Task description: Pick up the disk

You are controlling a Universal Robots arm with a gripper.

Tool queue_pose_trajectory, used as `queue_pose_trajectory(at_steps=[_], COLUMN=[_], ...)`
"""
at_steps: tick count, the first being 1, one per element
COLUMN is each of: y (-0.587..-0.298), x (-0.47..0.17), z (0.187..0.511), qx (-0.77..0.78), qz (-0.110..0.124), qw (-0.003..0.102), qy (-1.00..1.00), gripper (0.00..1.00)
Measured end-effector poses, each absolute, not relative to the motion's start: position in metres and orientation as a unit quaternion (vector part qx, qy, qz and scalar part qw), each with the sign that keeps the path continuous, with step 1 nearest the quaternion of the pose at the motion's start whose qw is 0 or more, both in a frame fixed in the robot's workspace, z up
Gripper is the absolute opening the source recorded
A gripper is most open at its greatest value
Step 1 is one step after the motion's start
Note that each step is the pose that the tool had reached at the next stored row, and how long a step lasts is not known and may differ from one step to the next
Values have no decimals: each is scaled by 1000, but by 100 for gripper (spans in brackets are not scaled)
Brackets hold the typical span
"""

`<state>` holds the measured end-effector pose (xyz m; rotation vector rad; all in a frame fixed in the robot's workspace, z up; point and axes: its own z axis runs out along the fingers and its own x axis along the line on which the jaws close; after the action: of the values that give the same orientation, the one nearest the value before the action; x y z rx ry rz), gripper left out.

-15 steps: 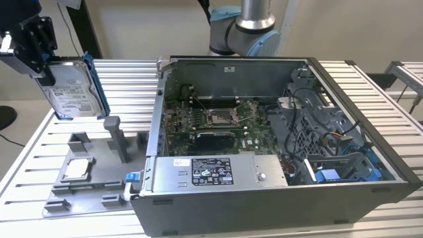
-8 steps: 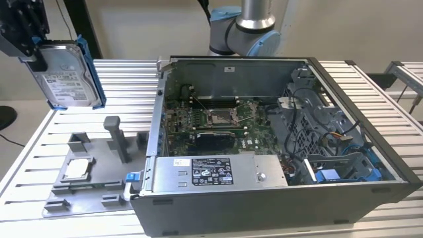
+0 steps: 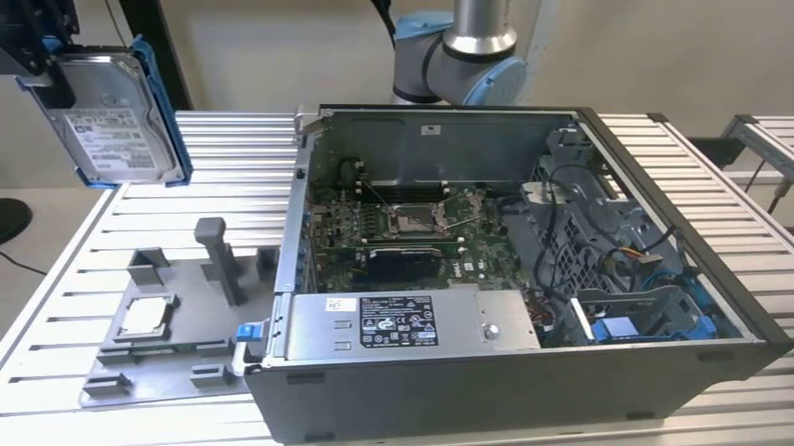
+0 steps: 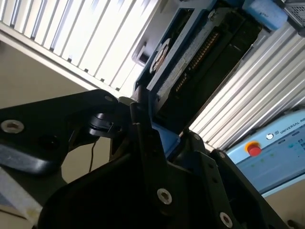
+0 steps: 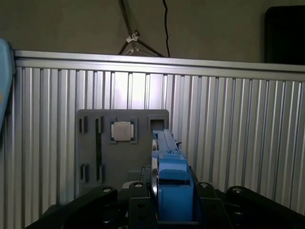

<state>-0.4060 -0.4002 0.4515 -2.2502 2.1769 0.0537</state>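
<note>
Disk [image 3: 112,116] held aloft at the exterior view's left, above the counter [image 3: 223,158] edge, open air around it, well apart from the computer case [image 3: 496,279], end effector [image 5: 174,210] clamped on its blue bracket, silver-grey body, white label.

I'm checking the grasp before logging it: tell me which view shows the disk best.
The exterior view: the disk shows its labelled face and blue bracket, held aloft by the gripper. The first wrist view gives it edge-on; the second wrist view, its connector edge close up.
</note>
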Motion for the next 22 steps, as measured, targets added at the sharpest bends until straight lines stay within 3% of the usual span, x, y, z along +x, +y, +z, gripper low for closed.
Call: queue_pose_trajectory(at_steps=[11, 22], y=[-400, -400], x=[-406, -404], z=[496, 497], qx=[-720, -720], qz=[17, 17], qw=[5, 5], qy=[694, 694], gripper=[0, 0])
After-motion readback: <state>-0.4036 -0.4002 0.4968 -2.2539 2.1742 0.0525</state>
